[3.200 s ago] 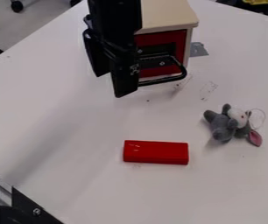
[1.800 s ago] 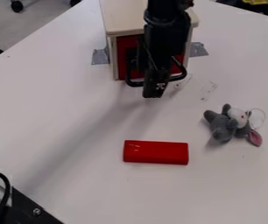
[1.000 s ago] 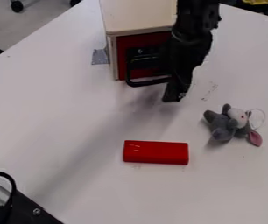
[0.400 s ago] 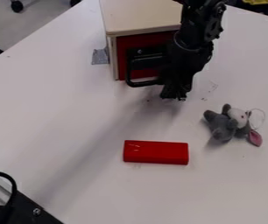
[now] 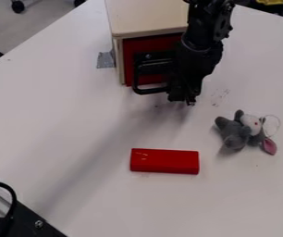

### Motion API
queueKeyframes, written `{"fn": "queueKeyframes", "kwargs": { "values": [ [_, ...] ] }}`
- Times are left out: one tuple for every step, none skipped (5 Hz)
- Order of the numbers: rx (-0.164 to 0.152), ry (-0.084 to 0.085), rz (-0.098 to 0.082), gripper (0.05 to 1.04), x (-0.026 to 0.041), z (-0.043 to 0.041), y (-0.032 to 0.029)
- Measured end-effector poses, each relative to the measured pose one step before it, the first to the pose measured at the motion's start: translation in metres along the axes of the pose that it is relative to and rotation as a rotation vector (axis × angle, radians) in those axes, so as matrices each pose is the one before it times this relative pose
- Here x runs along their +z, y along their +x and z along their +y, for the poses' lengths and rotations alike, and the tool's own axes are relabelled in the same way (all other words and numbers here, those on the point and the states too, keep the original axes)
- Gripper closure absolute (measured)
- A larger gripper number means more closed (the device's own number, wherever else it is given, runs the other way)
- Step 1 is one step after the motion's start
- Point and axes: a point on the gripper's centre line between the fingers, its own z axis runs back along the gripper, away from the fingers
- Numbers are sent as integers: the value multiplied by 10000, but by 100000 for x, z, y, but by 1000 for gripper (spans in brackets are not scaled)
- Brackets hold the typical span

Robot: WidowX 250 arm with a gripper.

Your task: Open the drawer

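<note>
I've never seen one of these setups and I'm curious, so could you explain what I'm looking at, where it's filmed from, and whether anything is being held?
The black machine is a robot arm, ending in a gripper. One fixed camera looks down at a slant on a white table. At the back stands a pale box with a red drawer and a black handle. The gripper is at the handle's right side; I can't tell whether it grips it. Nearer the camera lie a red block and, to its right, a grey plush toy.
</note>
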Motion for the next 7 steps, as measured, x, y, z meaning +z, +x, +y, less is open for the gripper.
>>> {"fn": "queueKeyframes", "kwargs": {
  "values": [
    [-96, -249, -51, 962, -85, -631, 72],
    [-202, -140, -25, 962, 36, -1407, -456],
    [-275, -68, -44, 962, 108, -1507, 47],
    [33, -213, -91, 962, 195, -1461, 163],
    [-267, -59, -39, 962, 535, -1400, -15],
    [-148, -115, -34, 962, 479, -1187, -114],
    [-207, -77, -106, 962, 601, -1204, 216]
  ]
}}
